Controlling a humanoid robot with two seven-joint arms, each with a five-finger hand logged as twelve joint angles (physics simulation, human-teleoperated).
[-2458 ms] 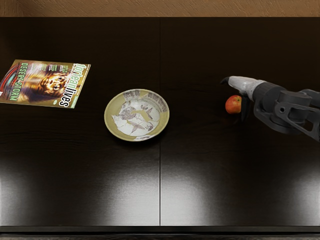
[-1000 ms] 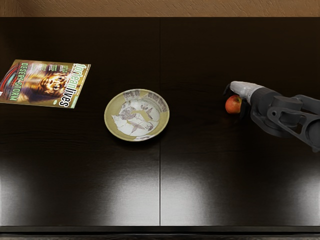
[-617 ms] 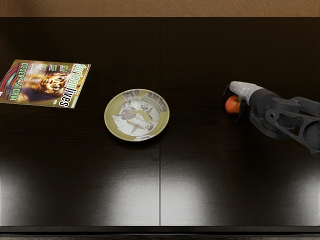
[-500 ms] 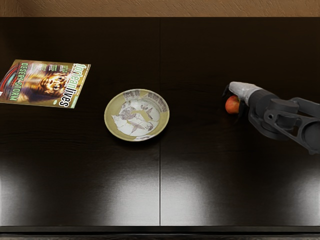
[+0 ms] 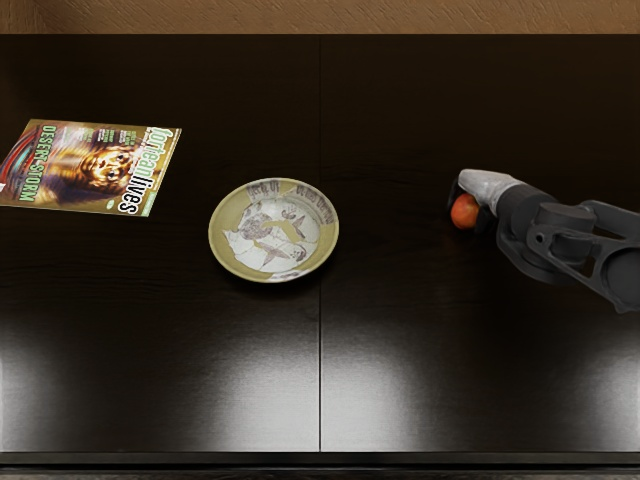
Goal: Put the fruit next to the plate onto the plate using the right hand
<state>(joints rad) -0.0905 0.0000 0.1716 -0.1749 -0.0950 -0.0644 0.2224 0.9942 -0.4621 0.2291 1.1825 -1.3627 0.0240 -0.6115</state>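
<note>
The grasping step was judged to be in hand: the right hand (image 5: 478,198) was laid over the fruit (image 5: 462,212), which rested on the tabletop (image 5: 400,350) at the hand's tip. Whether the hand was clamped on it could not be told against the dark surface. A firm hold and a lift would be called for next, then a carry to the plate (image 5: 213,230), well apart to the hand's left. A magazine (image 5: 88,166) lay beyond the plate, out of the path.
</note>
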